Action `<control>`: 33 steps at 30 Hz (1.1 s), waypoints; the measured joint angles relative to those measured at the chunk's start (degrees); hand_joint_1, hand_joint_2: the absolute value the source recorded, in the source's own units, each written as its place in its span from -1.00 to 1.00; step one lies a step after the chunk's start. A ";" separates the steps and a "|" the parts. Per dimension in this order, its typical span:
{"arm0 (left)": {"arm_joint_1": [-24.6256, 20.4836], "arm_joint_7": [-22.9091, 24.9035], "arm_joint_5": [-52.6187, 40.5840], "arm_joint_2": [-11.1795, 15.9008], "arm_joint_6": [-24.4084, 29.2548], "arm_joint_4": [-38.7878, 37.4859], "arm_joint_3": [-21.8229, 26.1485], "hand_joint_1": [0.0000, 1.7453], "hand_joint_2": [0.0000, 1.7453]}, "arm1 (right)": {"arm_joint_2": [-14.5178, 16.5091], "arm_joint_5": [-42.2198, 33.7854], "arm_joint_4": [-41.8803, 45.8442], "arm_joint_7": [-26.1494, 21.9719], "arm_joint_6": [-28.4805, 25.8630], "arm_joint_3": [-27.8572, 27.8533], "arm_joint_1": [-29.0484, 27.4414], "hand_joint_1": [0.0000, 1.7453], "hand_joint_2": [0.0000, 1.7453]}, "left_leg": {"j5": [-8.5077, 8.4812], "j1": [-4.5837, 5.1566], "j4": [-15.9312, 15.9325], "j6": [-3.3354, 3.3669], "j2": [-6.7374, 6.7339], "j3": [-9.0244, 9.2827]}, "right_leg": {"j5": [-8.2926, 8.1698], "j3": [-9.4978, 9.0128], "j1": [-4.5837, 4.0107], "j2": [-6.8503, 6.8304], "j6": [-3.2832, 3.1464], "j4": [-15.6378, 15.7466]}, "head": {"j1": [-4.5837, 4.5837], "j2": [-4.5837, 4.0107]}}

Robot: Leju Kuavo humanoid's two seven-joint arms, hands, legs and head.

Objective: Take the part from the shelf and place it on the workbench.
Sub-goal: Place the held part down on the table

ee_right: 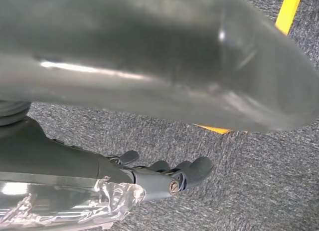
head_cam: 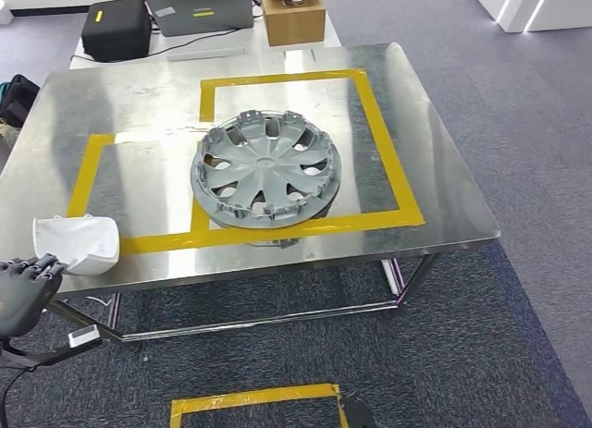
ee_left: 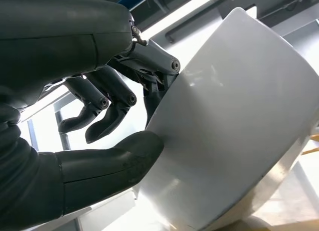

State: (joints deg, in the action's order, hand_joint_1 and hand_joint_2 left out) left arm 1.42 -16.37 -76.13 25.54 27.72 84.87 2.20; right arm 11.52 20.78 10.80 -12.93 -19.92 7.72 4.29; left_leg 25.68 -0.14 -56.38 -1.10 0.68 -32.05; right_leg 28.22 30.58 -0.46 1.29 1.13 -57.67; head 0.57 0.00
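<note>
While the white part (head_cam: 77,243) is held above the near left corner of the workbench (head_cam: 447,197), the placing step is still to come.
The left robot hand (head_cam: 24,280) holds its edge between thumb and fingers (ee_left: 112,99); next it should carry the part further over the workbench and lower it. The right robot hand (ee_right: 165,173) hangs over the carpet, fingers loosely extended, holding nothing.

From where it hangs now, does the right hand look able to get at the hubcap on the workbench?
Probably not as it stands. The right hand hangs low over the carpet, holding nothing, while the hubcap lies mid-table on the workbench. The arm would have to rise over the table's edge first.
</note>
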 joint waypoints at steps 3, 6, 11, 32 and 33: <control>-0.69 0.11 -1.26 -0.55 -0.93 -0.02 -1.55 1.00 1.00 | 0.02 0.05 0.00 0.12 0.08 0.00 0.08 -1.00 -1.00 | -0.01 0.02 0.00 0.02 0.00 0.00 | -0.03 0.00 0.02 0.00 0.04 0.00 | -0.01 0.00; -1.65 0.66 -2.39 -1.16 -2.10 -0.21 -3.53 1.00 1.00 | 0.02 0.16 0.00 0.23 0.28 0.00 0.14 -1.00 -1.00 | -0.02 0.03 0.00 0.03 0.00 0.00 | -0.04 -0.01 0.03 0.00 0.06 0.02 | 0.01 0.00; -3.62 1.99 -4.71 -2.65 -4.74 -1.42 -7.74 1.00 1.00 | 0.15 0.42 0.00 0.54 0.70 0.00 0.19 -1.00 -1.00 | -0.06 0.08 -0.01 0.09 0.01 0.01 | -0.07 -0.02 0.07 -0.02 0.11 0.03 | 0.00 0.00; -6.81 3.76 -7.38 -5.69 -5.69 -6.08 -16.22 1.00 1.00 | 0.46 0.79 0.00 0.75 0.97 0.00 0.28 -1.00 -1.00 | -0.09 0.11 -0.01 0.18 0.01 0.01 | -0.12 -0.04 0.10 -0.01 0.19 0.07 | 0.01 0.00; -6.90 3.76 -7.43 -5.73 -5.71 -6.17 -16.32 1.00 1.00 | 0.46 0.80 0.00 0.76 0.98 0.00 0.28 -1.00 -1.00 | -0.09 0.11 -0.01 0.18 0.01 0.01 | -0.13 -0.04 0.11 -0.01 0.20 0.07 | 0.01 0.00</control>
State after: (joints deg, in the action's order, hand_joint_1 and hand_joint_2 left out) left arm -5.48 -12.61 -83.56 19.81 22.00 78.70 -14.12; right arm 11.98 21.58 10.80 -12.17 -18.93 7.72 4.57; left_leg 25.59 -0.03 -56.38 -0.92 0.69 -32.05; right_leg 28.10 30.54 -0.36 1.28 1.33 -57.60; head 0.58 0.00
